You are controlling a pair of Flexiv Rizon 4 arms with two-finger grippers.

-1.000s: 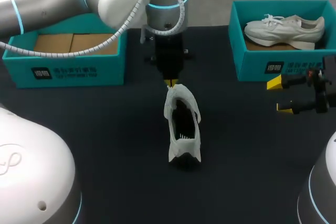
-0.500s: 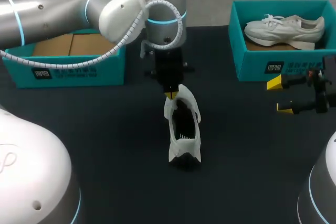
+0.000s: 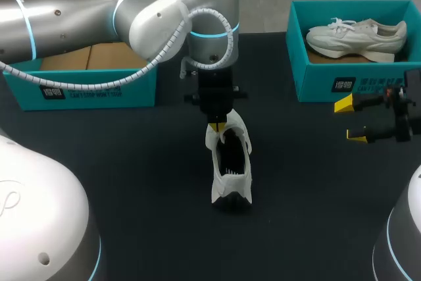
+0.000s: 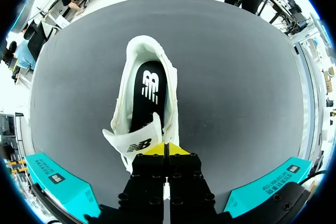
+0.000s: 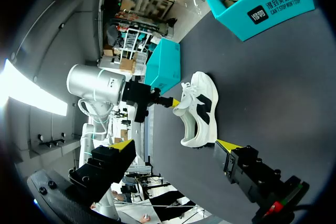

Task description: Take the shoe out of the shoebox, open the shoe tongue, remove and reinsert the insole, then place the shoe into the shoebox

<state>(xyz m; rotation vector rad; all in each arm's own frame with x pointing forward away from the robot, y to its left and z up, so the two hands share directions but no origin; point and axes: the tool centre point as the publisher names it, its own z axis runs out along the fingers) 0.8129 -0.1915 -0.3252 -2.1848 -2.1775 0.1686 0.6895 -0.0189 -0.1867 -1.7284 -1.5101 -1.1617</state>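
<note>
Teal shoebox (image 3: 79, 90) at upper left, with a white printed label on its front. At frame centre the left gripper (image 3: 217, 124), tips together, appears clamped on the tongue (image 4: 137, 142) of the white shoe (image 3: 231, 176), which stands on the dark table (image 3: 131, 162). The shoe's long axis runs straight down the frame from the claw, toe end nearest it. Ahead of the tips lies the exposed black insole (image 4: 148, 95), bearing a white logo. The left arm is judged nearer. At upper right a second shoebox (image 3: 329, 87), likewise labelled, holds another shoe (image 3: 355, 36). Below it the right gripper (image 3: 350, 120) hangs with fingers apart, well clear of the shoe on the table.
</note>
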